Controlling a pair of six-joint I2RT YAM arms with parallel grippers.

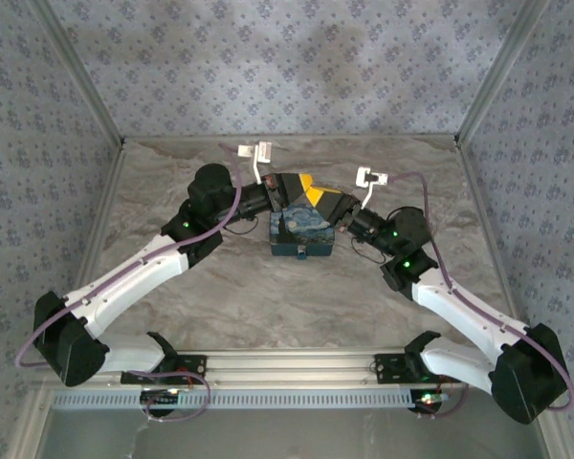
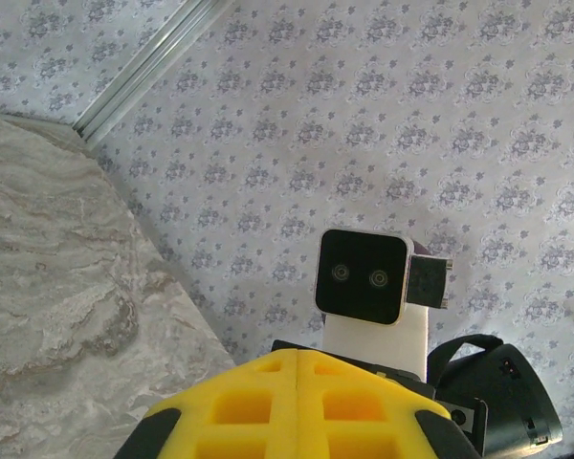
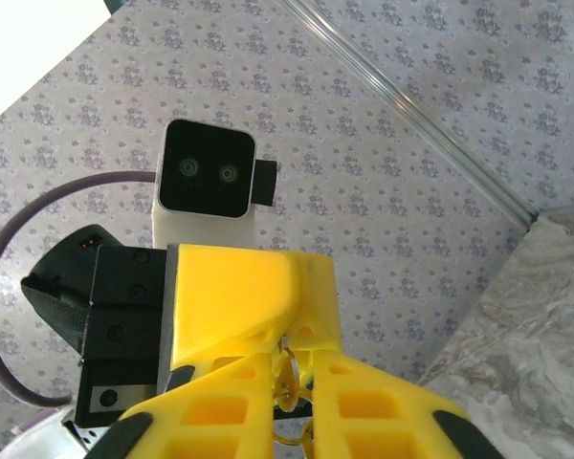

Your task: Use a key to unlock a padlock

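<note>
Marble table (image 1: 220, 296) beneath; left hand (image 2: 297, 382) pressed together, tip to tip with right hand (image 3: 293, 371); right hand pinching a small key (image 3: 285, 382).

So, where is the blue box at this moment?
In the top view, the blue box is near the middle of the table, between the left arm and the right arm.

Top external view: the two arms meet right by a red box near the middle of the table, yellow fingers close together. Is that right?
Not quite: the box is blue, not red, as the top external view shows. The rest holds: the two arms meet right by it near the middle of the table, yellow fingers close together.
</note>
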